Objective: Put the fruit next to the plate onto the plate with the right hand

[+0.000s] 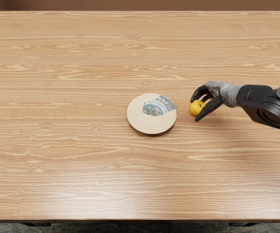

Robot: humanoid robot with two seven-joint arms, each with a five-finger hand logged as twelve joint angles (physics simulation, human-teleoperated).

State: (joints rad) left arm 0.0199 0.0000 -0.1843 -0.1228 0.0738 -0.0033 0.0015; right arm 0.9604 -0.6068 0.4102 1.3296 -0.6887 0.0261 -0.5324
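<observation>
- You lose the right arm [268,103] at the picture's right edge.
- The right hand [210,97], closed round the fruit [195,108], hides its right side from you.
- The pattern on the plate [144,124] is too small to read.

Illumination: bright and diffuse across the whole table [81,160], apparently from overhead. A pale glare on the wood toward 6 o'clock; the grain reads clearly out to every edge.

Shadows: faint and soft-edged. The plate [142,121], just right of centre, casts a thin dark rim along its 6 o'clock edge. At 3 o'clock the right hand [211,96], closed about the fruit [195,108], lays a pale smudge of shadow on the wood toward 6 o'clock. The dark arm [263,102] shows little surface detail.

Focus: uniform, no motion blur. Table edges at 12 and 6 o'clock run straight, with no bending noted. The floor strip [130,227] at 6 o'clock is dim.
</observation>
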